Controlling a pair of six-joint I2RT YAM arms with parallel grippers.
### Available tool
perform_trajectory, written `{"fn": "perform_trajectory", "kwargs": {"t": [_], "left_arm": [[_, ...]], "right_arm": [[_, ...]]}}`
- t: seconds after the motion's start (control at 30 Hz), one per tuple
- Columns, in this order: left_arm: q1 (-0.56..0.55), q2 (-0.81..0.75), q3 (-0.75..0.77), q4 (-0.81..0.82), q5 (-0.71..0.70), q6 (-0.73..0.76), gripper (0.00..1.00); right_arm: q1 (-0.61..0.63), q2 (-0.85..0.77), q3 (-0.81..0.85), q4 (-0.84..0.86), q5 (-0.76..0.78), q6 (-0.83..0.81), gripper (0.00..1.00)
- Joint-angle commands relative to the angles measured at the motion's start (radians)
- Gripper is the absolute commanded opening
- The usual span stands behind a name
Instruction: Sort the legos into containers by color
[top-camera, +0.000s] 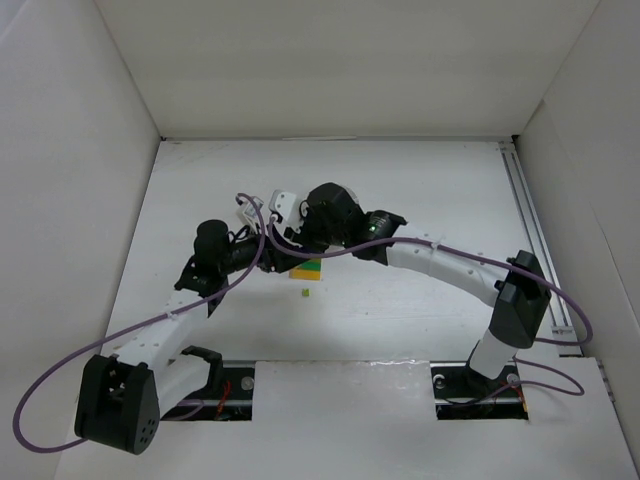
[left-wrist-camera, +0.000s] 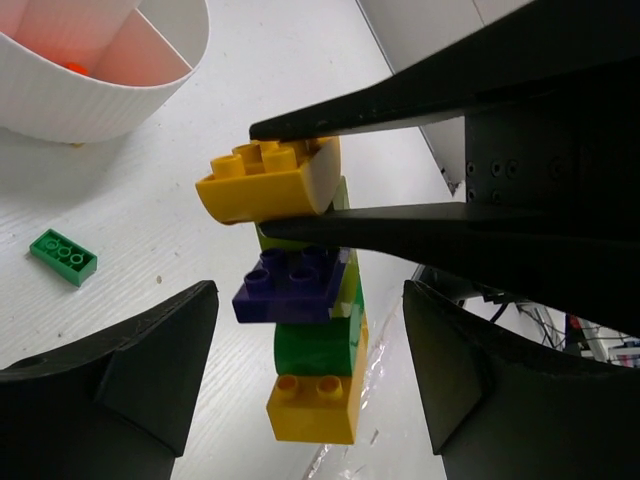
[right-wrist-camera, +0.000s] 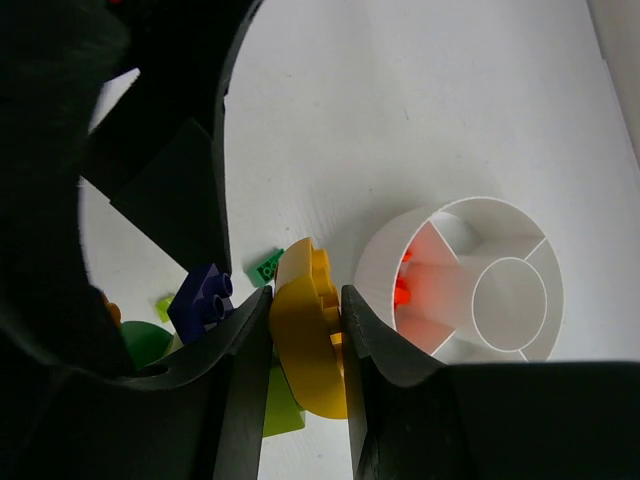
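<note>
the right gripper (right-wrist-camera: 305, 296) pinches the yellow brick (left-wrist-camera: 265, 180) on top of the lego clump (left-wrist-camera: 312, 345). the left gripper (left-wrist-camera: 308, 300) has its fingers open, one on each side of the clump. the white dish (left-wrist-camera: 110, 100) is near.

Joined in a multicolour clump (left-wrist-camera: 305, 330): yellow curved brick (left-wrist-camera: 265, 180) uppermost, then lime, purple brick (left-wrist-camera: 290, 285), green, and yellow lowest. Lay flat and apart as a small green plate (left-wrist-camera: 63, 256) near the round white divided dish (left-wrist-camera: 110, 100). Stood ribbed-walled, with wedge compartments around a central well. Held an orange-red piece (left-wrist-camera: 72, 68) in one wedge.
</note>
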Motion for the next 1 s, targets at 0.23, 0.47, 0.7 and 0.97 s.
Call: {"fn": "perform_trajectory", "kwargs": {"t": [0.23,0.47,0.7,0.97], "left_arm": [[-0.013,0.017,-0.007,0.064,0.022,-0.002,0.65],[-0.013,0.017,-0.016,0.073,0.022,-0.002,0.48],[-0.013,0.017,-0.027,0.073,0.003,-0.012,0.45],[-0.013,-0.003,-0.047,0.073,-0.006,-0.032,0.37]], "right_arm": [[0.025,-0.007,0.069,0.033,-0.021,-0.022,0.04],[0.034,-0.007,0.079,0.033,-0.021,-0.041,0.04],[0.044,0.003,0.079,0.056,0.029,-0.041,0.04],[0.044,0.003,0.079,0.104,0.105,-0.041,0.03]]}}
